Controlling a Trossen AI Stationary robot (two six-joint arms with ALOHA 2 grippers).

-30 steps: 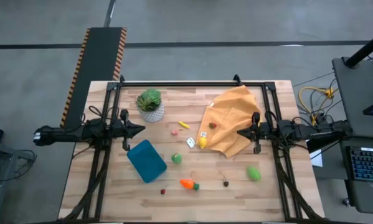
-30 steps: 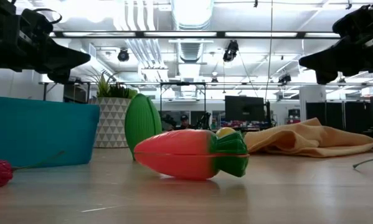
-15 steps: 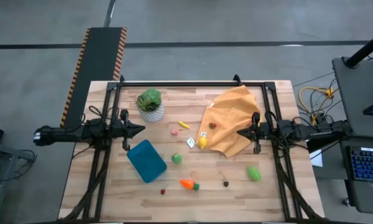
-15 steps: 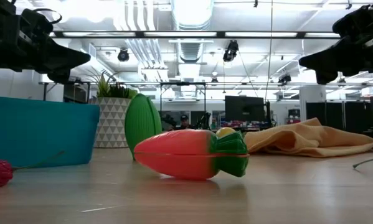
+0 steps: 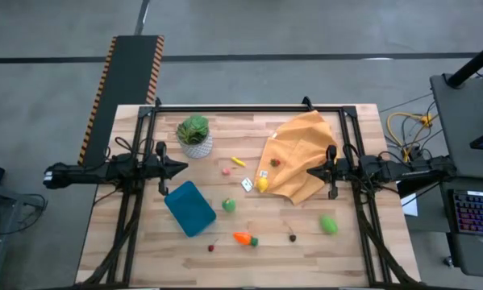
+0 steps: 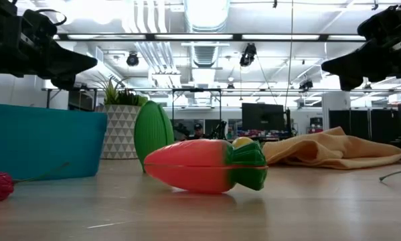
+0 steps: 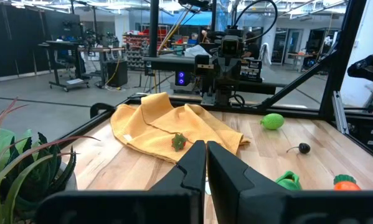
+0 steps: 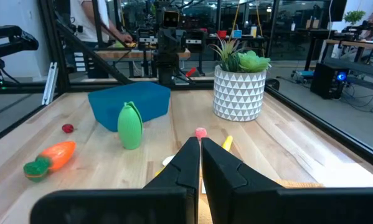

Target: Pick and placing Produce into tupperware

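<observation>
Lying diagonally, tupperware beside carrot whose top points right.

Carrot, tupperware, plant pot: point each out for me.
carrot [image 5: 242, 238], high view, on its orange body.
tupperware [image 5: 189, 208], high view, middle of its teal floor.
plant pot [image 8: 239, 93], right wrist view, on the white patterned wall below the leaves.
</observation>
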